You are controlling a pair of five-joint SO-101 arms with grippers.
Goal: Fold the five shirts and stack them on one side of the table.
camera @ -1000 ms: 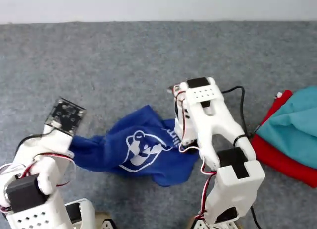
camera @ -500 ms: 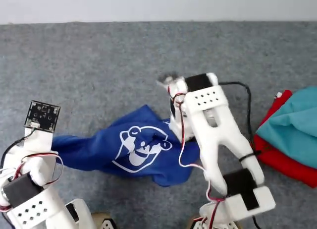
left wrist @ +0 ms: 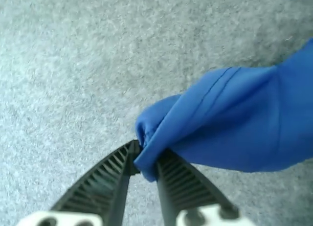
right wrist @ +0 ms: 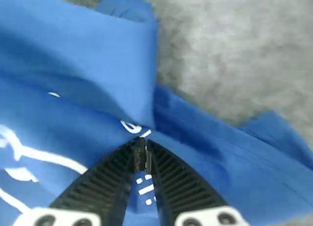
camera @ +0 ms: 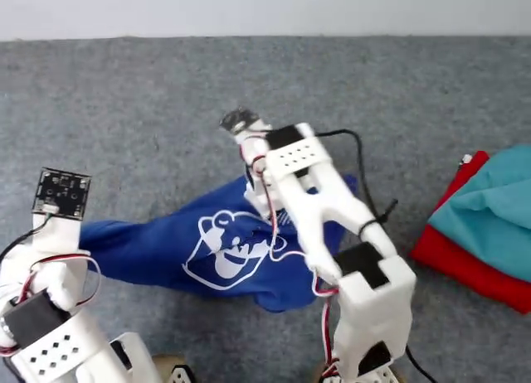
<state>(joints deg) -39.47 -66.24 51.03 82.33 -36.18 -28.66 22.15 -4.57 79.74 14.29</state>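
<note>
Mid tabletop (camera: 124, 93), toward the near edge: blue shirt (camera: 141, 246), crumpled, stretched left to right, white print (camera: 228, 246) facing up. L gripper (left wrist: 144, 162) at the shirt's leftmost tip, clamped narrow on a bunched end of cloth, fabric pinched betw. the two ribbed black fingers (left wrist: 108, 174), rest of the cloth trailing off right over the grey tabletop. R gripper (right wrist: 142, 152) over the shirt's right-centre part, just right of the print, shut empty just above the cloth, w/ white lettering right beside it. In high view, R arm (camera: 332, 209) reaching from the near edge across the shirt's right part, covering some of it; L arm (camera: 41, 308) at the near-left corner, wrist cam board (camera: 62, 192) above the shirt's left end. At right edge, well apart from the blue shirt: teal shirt (camera: 489, 217) on top of red shirt (camera: 452, 263), both cut off by the frame, red sticking out beneath on the left and near sides. How neatly those two are folded: can't tell.
</note>
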